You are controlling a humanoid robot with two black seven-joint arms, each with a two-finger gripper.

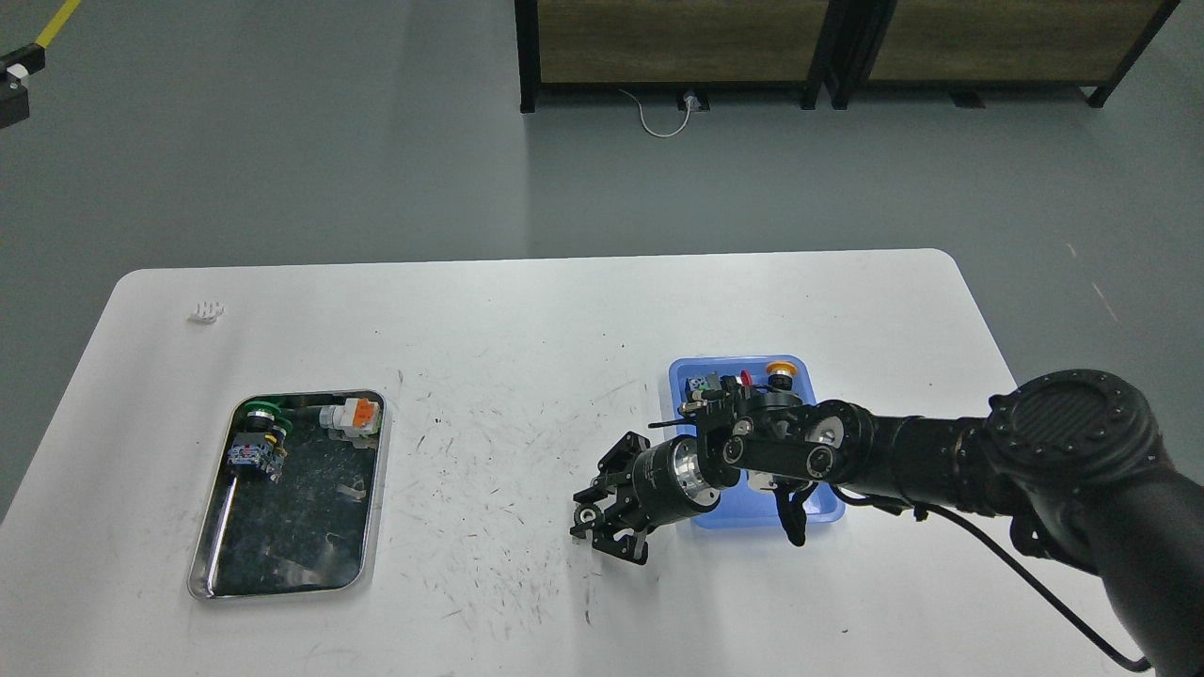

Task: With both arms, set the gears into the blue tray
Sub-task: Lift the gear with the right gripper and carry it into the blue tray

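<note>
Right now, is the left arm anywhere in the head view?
No, only the right arm shows, coming in from the right across the blue tray to the table.

The right arm [941, 451] is black, built of round jointed segments, with a ribbed circular cap at four o'clock, a silver wrist ring, a trailing black cable and black skeletal fingers [611, 508].

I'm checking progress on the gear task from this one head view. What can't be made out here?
- Blue tray: mostly covered by the right arm; any gears inside are hidden.
- Right gripper: dark, fingers hard to separate; a gear may sit there.
- Left arm: out of view.
- Steel tray: parts too small to identify.
</note>
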